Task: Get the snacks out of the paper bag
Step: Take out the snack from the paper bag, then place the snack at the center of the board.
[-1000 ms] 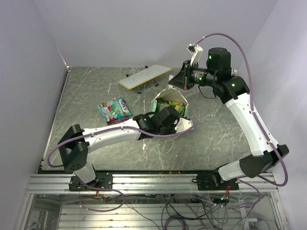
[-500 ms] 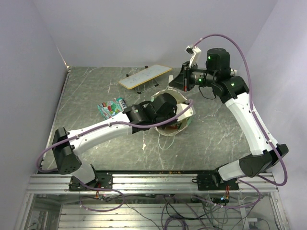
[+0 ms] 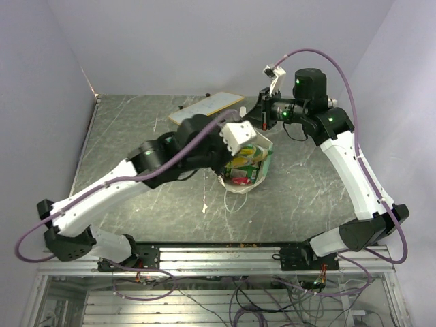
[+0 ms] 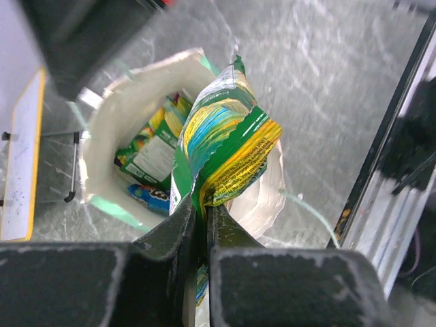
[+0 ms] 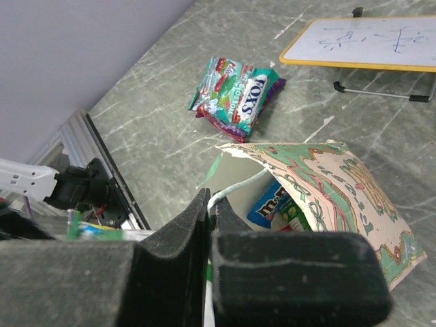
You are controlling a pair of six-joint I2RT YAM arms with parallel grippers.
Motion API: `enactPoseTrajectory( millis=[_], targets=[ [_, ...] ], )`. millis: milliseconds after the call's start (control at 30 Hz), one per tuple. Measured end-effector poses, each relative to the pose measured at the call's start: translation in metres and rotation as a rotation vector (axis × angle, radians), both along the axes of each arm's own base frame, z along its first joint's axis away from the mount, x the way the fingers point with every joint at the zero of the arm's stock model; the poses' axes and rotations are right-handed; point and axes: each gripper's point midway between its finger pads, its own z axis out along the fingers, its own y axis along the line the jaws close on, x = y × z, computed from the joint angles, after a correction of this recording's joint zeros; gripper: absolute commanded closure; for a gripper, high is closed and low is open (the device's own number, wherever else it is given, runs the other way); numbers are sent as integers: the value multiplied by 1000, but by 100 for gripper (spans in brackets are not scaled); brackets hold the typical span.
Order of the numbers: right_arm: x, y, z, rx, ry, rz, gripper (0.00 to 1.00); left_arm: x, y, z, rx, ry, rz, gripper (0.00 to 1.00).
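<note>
Foil in green and yellow shows in the top view, where the green-and-yellow packet [image 3: 246, 157] sits at the open mouth of the paper bag [image 3: 266, 163], near the middle of the surface [image 3: 306, 184]. The left hand [image 3: 240, 148] is over it from the left, the right hand [image 3: 260, 121] is at the bag's far edge, and a white board [image 3: 204, 107] stands farther off to the left. From the left wrist, the left hand [image 4: 202, 208] is pinching that packet [image 4: 225, 136] by one edge, jaws almost pressed together on the foil. The packet is crumpled, banded in yellow, blue and green with fine print, and held over the bag [image 4: 95, 136], which is cream inside with a mint rim. Down in the bag lie a green packet [image 4: 153, 146] and a blue packet [image 4: 151, 196]. From the right wrist, the right hand [image 5: 210, 201] is pressed together on the bag's pale cord handle [image 5: 235, 187]. The bag [image 5: 334, 184] shows a printed side in mint, red and cream. Loose packets [image 5: 235, 92] in green, red and purple lie on the surface, well apart from the bag.
</note>
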Motion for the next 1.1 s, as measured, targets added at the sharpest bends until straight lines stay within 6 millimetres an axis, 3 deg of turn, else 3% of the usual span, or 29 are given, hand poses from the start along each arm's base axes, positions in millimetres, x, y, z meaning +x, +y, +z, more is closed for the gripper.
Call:
enactPoseTrajectory(
  millis=[133, 300, 500, 700, 767, 867, 967, 1100],
  targets=[
    [-1, 1, 0, 3, 1, 6, 100, -10, 19, 48, -146, 6, 48, 93],
    [-2, 1, 1, 6, 3, 11, 100, -19, 59, 98, -303, 22, 172, 93],
    [0, 0, 1, 5, 2, 4, 100, -16, 127, 136, -433, -24, 404, 93],
    [2, -3, 1, 6, 5, -11, 100, 5, 186, 154, -428, -135, 682, 93],
    [3, -4, 0, 6, 6, -12, 100, 16, 193, 148, -346, -190, 755, 93],
    [3, -4, 0, 6, 6, -16, 100, 44, 193, 112, -127, -265, 826, 93],
    [4, -5, 0, 6, 11, -22, 100, 85, 200, 41, 160, -281, 866, 93],
    [6, -7, 0, 9, 19, -37, 100, 111, 225, -54, 453, -263, 861, 93]
  ],
)
